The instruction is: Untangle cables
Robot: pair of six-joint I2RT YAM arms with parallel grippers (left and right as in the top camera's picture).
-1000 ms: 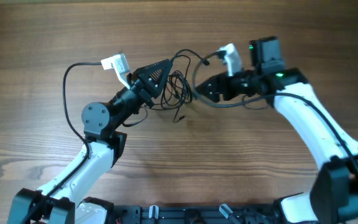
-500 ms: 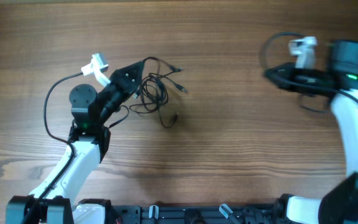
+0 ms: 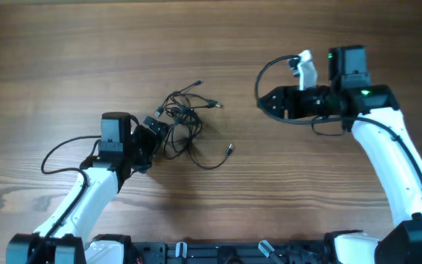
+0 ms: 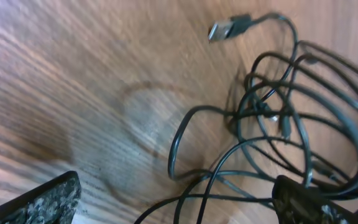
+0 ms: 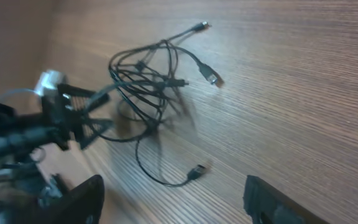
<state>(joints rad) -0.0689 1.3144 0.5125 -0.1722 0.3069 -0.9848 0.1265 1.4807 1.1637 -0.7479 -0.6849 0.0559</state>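
Wooden tabletop [image 3: 64,44], with the cables [image 3: 184,119] in a loose tangle just left of centre. The left gripper [image 3: 157,133] sits spread wide at the tangle's eight o'clock edge, loops between its fingers. The right gripper [image 3: 268,103] hangs spread and empty toward two o'clock, well apart.

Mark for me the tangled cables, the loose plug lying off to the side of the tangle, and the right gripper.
cables [image 3: 181,121]: overhead view, middle of the tangled loops.
loose plug [image 3: 228,149]: overhead view, its silvery tip.
right gripper [image 3: 263,103]: overhead view, midway between its fingertips.
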